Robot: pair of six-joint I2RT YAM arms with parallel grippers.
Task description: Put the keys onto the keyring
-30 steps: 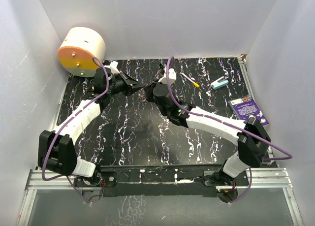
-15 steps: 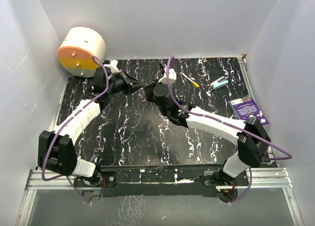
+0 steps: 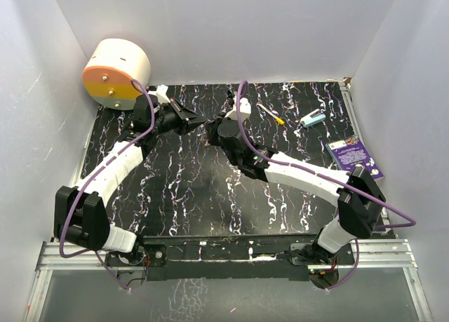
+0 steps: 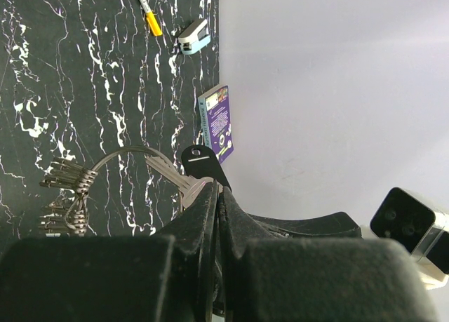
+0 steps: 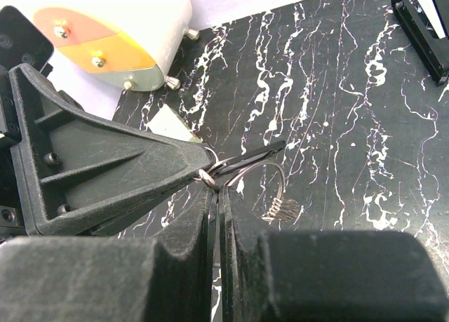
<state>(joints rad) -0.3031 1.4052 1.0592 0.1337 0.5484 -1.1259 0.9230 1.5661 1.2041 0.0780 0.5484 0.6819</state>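
Silvery wire of the keyring [image 4: 130, 151] hangs in the air between the two arms, above the far middle part of the table [image 3: 196, 196]. A bunch of keys [image 4: 66, 179] is already threaded on its free arc. The left gripper [image 4: 217, 192] is fully closed and nips the wire at its tip. The right gripper [image 5: 217, 196] is closed too, its tips pressed to the same stretch of wire just beside the left's. Whether it pinches the ring itself or a key there, I cannot tell. A dark flat piece [image 4: 201, 159] juts out at that junction; it may be a key head, but it is too unclear to name. The step in hand looks like threading: one arm steadies the ring while the other works a key along the coil. The next move calls for a small, slow twist along the wire with both grips firm. The wire is thin and springy, so it could slip out or spring back and drop the bunch.
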